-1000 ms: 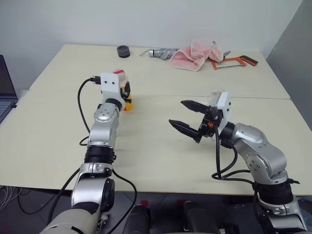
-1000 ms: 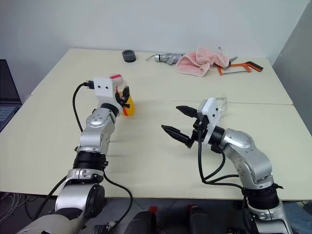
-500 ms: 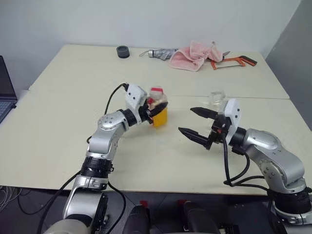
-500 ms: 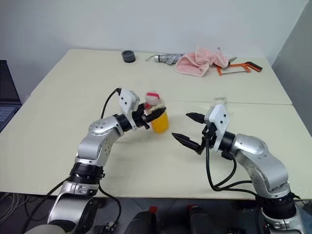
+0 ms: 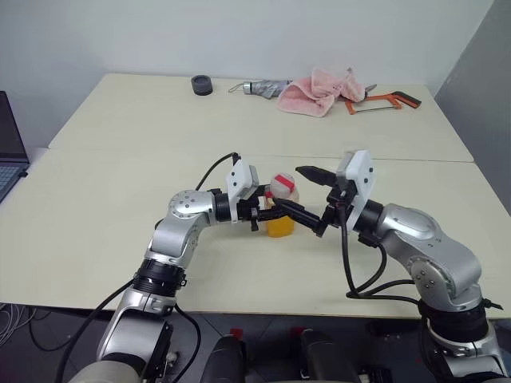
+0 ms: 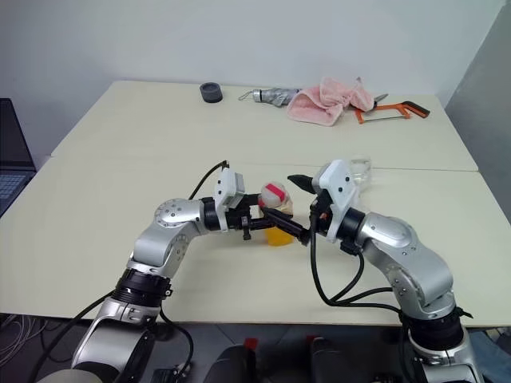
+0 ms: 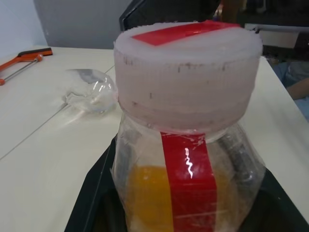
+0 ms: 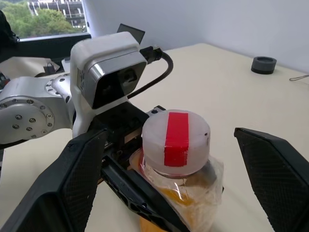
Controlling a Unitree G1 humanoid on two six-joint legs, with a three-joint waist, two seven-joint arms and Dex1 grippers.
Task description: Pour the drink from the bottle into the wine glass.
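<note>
My left gripper (image 5: 268,215) is shut on the body of the bottle (image 5: 280,206), a small clear one with a red strip and a red-and-white cap. It holds the bottle upright near the table's middle. The orange drink (image 5: 279,227) fills its lower part. My right gripper (image 8: 176,162) is open, with one finger on each side of the cap and a gap on both sides. The wine glass (image 6: 364,165) stands just behind the right wrist, partly hidden by it. It also appears past the bottle as the wine glass (image 7: 91,91) in the left wrist view.
At the table's far edge lie a pink cloth (image 5: 319,88), an orange-handled saw (image 5: 385,100), a grey folded umbrella (image 5: 263,85) and a small black round object (image 5: 202,84). A laptop (image 5: 8,136) sits off the left side.
My left arm has swung the bottle from the table's left-centre rightward and nearer to me, bringing it between the right gripper's open fingers. The right gripper has stayed open and nearly in place.
</note>
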